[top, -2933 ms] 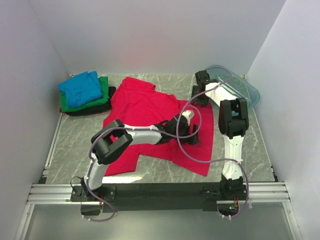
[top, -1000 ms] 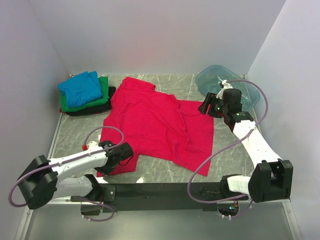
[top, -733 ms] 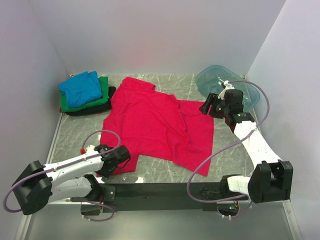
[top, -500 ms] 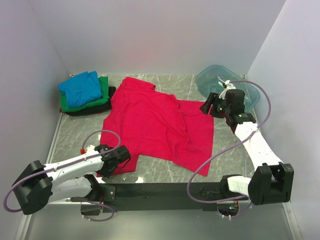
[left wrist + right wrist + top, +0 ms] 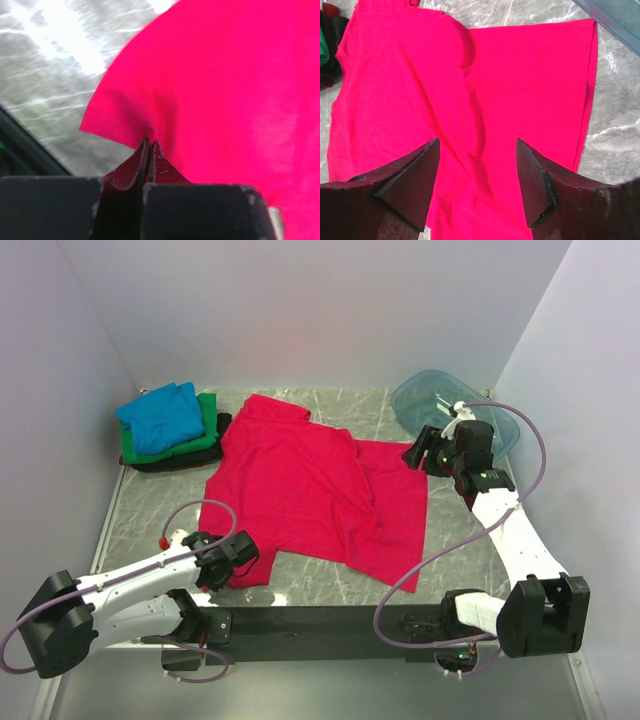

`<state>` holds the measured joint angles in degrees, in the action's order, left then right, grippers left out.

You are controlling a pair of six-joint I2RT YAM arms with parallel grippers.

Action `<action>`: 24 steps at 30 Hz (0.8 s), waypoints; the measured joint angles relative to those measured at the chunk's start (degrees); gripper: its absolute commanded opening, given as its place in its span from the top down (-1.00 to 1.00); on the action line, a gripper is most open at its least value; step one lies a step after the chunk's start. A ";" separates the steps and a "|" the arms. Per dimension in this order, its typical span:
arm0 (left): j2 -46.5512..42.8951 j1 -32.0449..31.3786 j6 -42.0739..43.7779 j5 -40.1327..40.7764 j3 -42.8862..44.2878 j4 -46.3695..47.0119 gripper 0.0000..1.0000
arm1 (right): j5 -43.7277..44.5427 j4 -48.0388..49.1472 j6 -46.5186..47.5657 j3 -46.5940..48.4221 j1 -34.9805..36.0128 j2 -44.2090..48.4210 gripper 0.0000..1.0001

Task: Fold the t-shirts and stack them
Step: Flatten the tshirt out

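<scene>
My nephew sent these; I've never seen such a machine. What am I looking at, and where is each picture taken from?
Two robot arms are bolted at a marble table's near edge. The wide picture looks down from above and behind them; the two close-ups come from cameras on each wrist. A red-pink t-shirt lies spread out; a blue tee, green tee and black tee sit stacked at the far left, a clear teal tub far right. The left pincer is shut on the red-pink t-shirt's near corner. The right pincer hangs open by its far right corner, empty.
</scene>
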<state>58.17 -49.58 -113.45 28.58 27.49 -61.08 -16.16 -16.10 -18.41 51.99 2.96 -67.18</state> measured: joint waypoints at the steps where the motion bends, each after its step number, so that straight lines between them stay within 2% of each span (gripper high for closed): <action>1: -0.39 0.00 -0.02 1.03 0.42 0.37 0.99 | 0.02 0.02 -0.02 -0.02 0.00 0.00 -0.38; 6: -1.22 0.00 0.59 7.48 6.05 1.05 0.99 | 0.13 0.00 -0.66 -0.68 0.26 -0.07 -0.38; 10: -2.21 -0.02 4.68 12.87 11.04 1.25 0.99 | 2.45 -0.92 -1.60 -0.74 3.32 -0.24 -0.38; 17: -9.73 -0.02 14.71 19.63 12.76 4.09 0.99 | 9.68 -4.28 -3.63 -2.43 15.17 0.66 -0.37; 24: -13.14 0.17 24.52 24.44 12.72 7.78 0.99 | 17.42 -14.84 -12.46 -12.26 28.50 11.02 -0.38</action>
<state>45.04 -49.41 -88.92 53.01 40.21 -53.30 1.26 -30.94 -30.87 39.72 31.46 -56.16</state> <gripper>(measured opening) 0.016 0.689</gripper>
